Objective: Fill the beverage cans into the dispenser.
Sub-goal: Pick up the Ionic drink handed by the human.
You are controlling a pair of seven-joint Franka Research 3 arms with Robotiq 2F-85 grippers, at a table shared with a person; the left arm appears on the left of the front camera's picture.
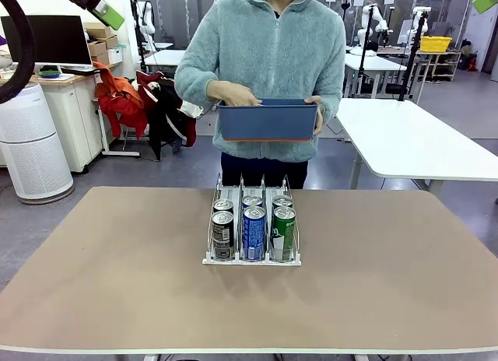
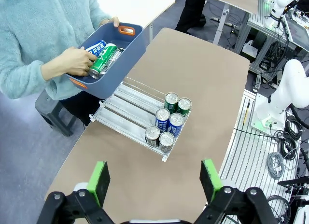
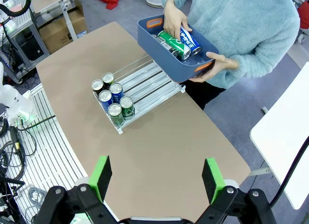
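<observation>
Your left gripper [image 2: 154, 180] hangs high over the brown table [image 1: 117, 283] with its green pads spread wide and nothing between them, and your right gripper [image 3: 157, 179] hangs over the opposite side, equally wide and equally empty. Between the two arms, near the far edge of the table, you can see the dispenser [image 1: 251, 260], a white-based rack with three wire-divided lanes running away from you toward the person. Six cans [image 1: 254, 233] stand upright at its near end, two to a lane and touching front to back: a dark pair in the lane on your left, a blue pair in the middle lane and a green pair in the lane on your right. Behind them the far stretches of the lanes [image 2: 128, 110] lie bare. Across the table a person in a pale fleece holds a blue bin [image 1: 268, 120] in the air just beyond the far end of the dispenser, well clear of both grippers. One hand [image 3: 215, 67] grips the bin at its orange-handled end, while the other hand [image 2: 72, 62] reaches inside it. More cans lie on their sides in the bin, among them a green can [image 2: 104, 63] and a blue can [image 3: 188, 40]. That hand seems to close on the blue can, though from your wrist views you cannot be certain.
</observation>
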